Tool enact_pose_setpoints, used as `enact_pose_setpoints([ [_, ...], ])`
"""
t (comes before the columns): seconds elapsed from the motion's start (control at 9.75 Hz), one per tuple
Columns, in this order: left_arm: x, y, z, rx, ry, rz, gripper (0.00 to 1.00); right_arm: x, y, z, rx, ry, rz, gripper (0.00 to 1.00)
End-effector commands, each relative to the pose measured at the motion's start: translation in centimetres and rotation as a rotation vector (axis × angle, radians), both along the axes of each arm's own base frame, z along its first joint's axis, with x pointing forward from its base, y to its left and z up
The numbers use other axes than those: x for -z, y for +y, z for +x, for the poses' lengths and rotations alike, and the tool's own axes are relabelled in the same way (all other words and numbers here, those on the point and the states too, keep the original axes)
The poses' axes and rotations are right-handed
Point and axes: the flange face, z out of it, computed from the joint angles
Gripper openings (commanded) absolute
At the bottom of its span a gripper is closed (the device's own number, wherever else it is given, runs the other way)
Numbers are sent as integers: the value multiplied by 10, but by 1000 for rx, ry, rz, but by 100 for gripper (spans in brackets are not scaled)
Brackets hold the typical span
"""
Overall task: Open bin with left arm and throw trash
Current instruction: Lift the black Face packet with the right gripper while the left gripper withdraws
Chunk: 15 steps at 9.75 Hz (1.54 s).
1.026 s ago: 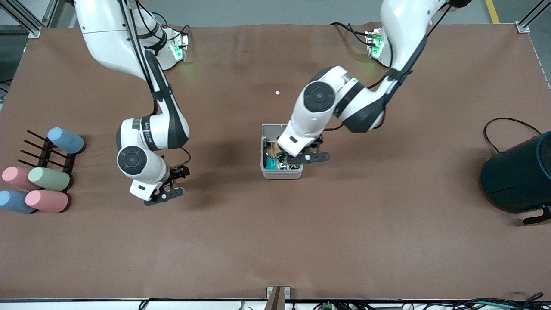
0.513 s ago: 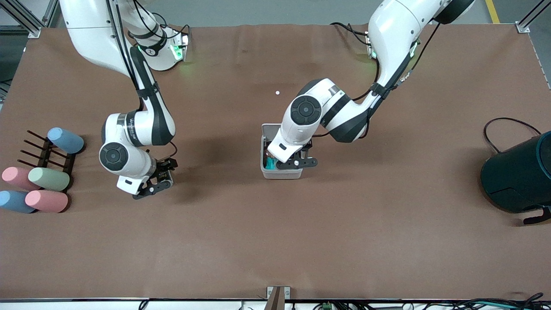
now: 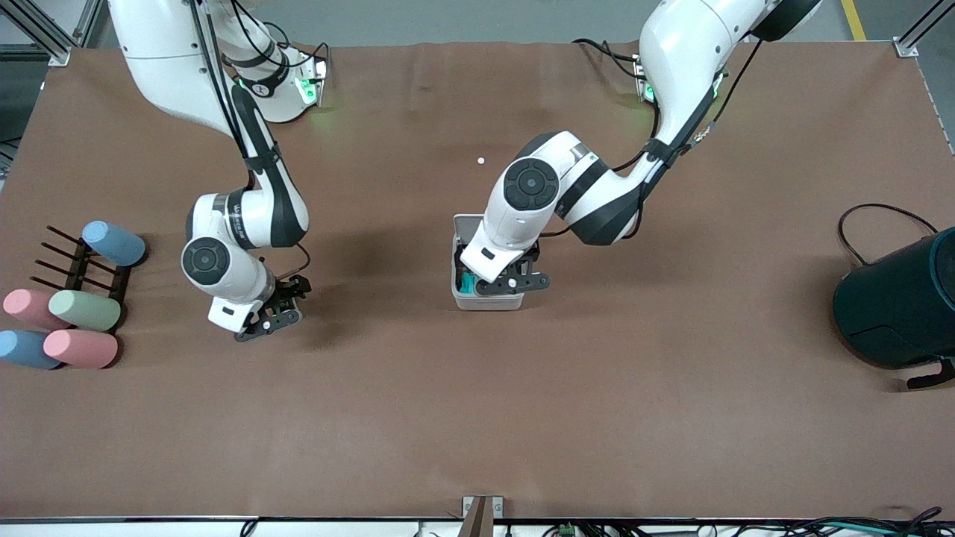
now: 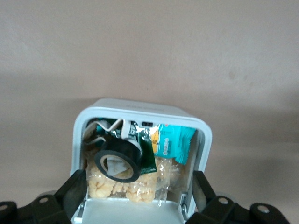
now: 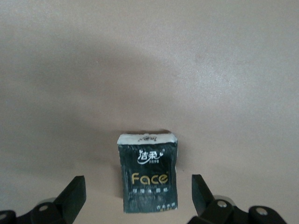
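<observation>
Left gripper [image 3: 515, 284] now low over the open bin [image 3: 489, 300] at mid-desk, shifted toward the right arm's end within the last second, fingers [image 4: 74, 192] newly spread and empty; black ring [image 4: 117, 159] lying inside among snack wrappers, so one piece apparently just dropped. Right gripper [image 3: 270, 322] hovering over the black packet [image 5: 148, 178] on the bare desk [image 3: 477, 418], fingers [image 5: 74, 193] spread either side, not touching. Packet left to bin. Cup rack [image 3: 74, 294] and dark cylinder [image 3: 899, 302] well apart, nothing blocking.
</observation>
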Motion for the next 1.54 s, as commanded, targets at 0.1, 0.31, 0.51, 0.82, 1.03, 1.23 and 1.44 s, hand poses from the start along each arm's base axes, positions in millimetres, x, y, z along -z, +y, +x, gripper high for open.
enact_pose_setpoints([
  [0.1, -73, 107, 55, -20, -59, 83, 100, 19, -3, -4, -22, -8, -21, 99],
  [0.31, -114, 199, 81, -9, -45, 133, 100, 28, -3, -4, -26, -15, -26, 91],
  [0.51, -148, 257, 81, -1, -5, 168, 100, 28, -3, -5, -21, -13, -26, 67],
  [0.82, -200, 320, 70, -24, 6, 204, 100, 28, -2, -5, -17, -13, -23, 47],
  [1.03, -232, 359, 62, -32, -11, 207, 100, 23, 2, -2, -5, -12, -16, 47],
  [1.23, -251, 390, 57, -12, -18, 169, 100, -5, 23, 10, 27, -28, 30, 47],
  [1.44, -258, 410, 52, 65, -8, 171, 100, -42, 52, 24, 97, -56, 95, 47],
])
